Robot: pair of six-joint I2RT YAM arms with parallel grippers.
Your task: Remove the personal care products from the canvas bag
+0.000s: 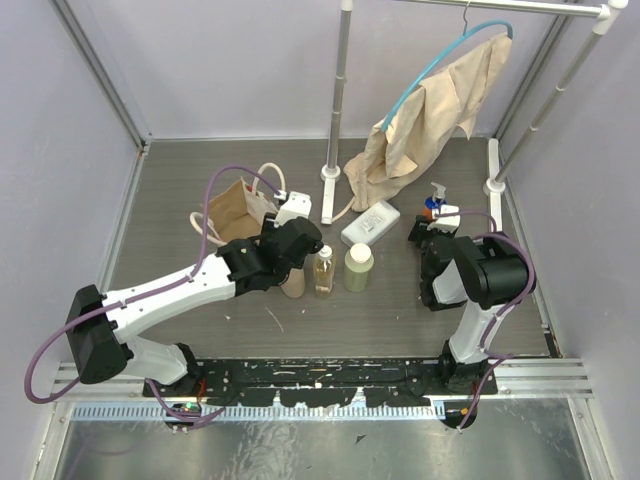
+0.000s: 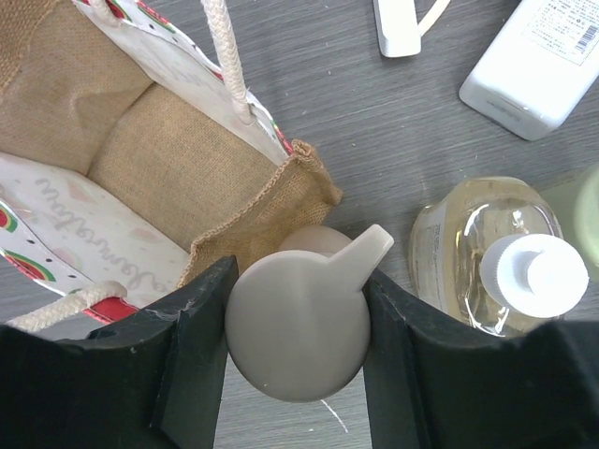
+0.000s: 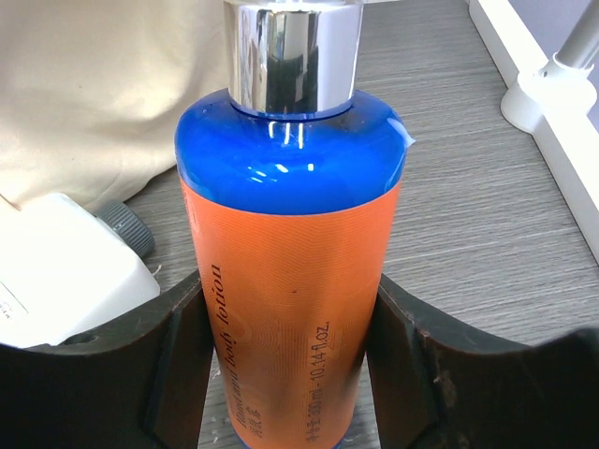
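Note:
The canvas bag [image 1: 238, 208] stands open at the back left, and its burlap inside [image 2: 178, 159] shows no bottle. Right beside its corner my left gripper [image 1: 297, 262] [image 2: 299, 309] is part open around the round peach cap of the tan bottle [image 1: 293, 285] [image 2: 290, 346], which stands upright on the table. The slim amber bottle [image 1: 323, 272] [image 2: 487, 253] and the olive-green bottle [image 1: 358, 267] [image 2: 585, 215] stand to its right. Behind them lies the white flat-sided bottle [image 1: 370, 222] [image 2: 543, 65]. Further right, my right gripper [image 1: 437, 222] [image 3: 288, 299] is shut on a blue bottle [image 1: 433, 205] [image 3: 290, 140] with an orange label.
A clothes rail stands at the back, with a beige cloth [image 1: 430, 110] on a teal hanger. Its white feet [image 1: 331, 185] [image 1: 493, 185] rest on the table. The end of one foot lies next to the bag. Purple walls close in left, right and back.

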